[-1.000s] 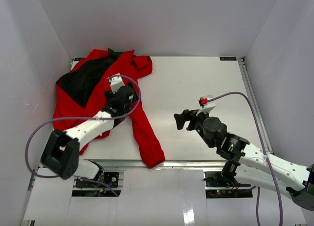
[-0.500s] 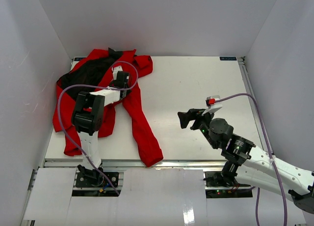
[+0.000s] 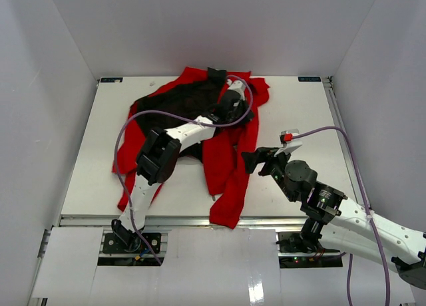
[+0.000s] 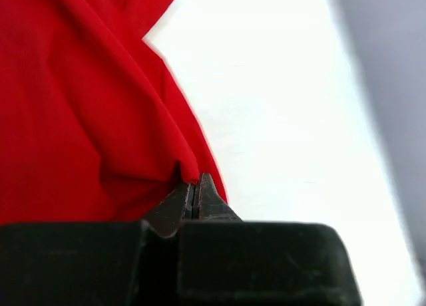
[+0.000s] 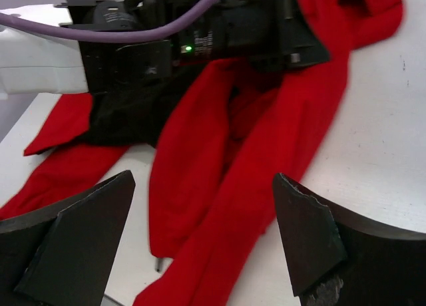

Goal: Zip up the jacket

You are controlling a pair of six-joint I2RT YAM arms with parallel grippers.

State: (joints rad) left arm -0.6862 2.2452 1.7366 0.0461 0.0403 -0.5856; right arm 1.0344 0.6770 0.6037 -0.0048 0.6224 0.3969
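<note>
The left gripper (image 4: 195,186) is closed, pinching a red fold of the jacket (image 3: 223,161), which lies crumpled from the far edge of the tabletop (image 3: 299,120) to its near edge. Just right of it hovers the right gripper (image 3: 249,161), fingers wide apart.

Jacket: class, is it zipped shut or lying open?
Open. The jacket lies crumpled with its black lining exposed, which a closed zipper would hide.

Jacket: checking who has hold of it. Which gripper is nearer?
Left. The left gripper is shut on the jacket; the right gripper hangs open beside it.
</note>
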